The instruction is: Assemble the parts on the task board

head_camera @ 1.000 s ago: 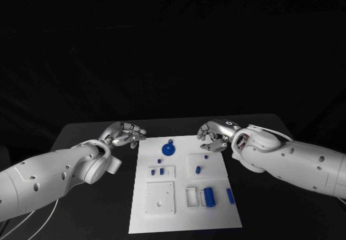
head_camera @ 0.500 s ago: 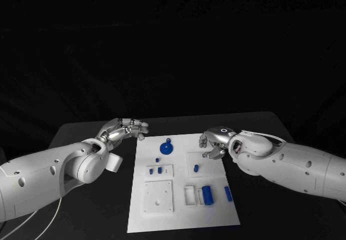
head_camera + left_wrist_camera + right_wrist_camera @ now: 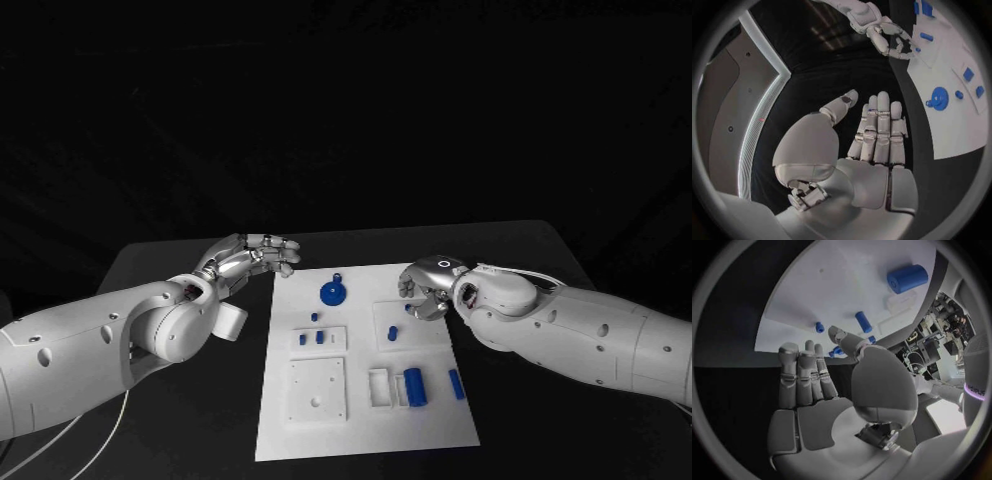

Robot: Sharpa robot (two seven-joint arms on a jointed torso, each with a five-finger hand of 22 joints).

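No readable text, labels, brands or numbers on the task board (image 3: 368, 420), its blue parts (image 3: 333, 293), the left hand (image 3: 253, 256) or the right hand (image 3: 430, 287). In the right wrist view, a dark strip beside the right hand (image 3: 826, 405), near a purple glow, carries small pale lettering, too small and bent to read.

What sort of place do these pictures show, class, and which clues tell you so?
Probably a robotics test bench or lab: a black table against a dark backdrop, a white task board carrying small blue parts, and two robot hands, left and right, poised beside it.
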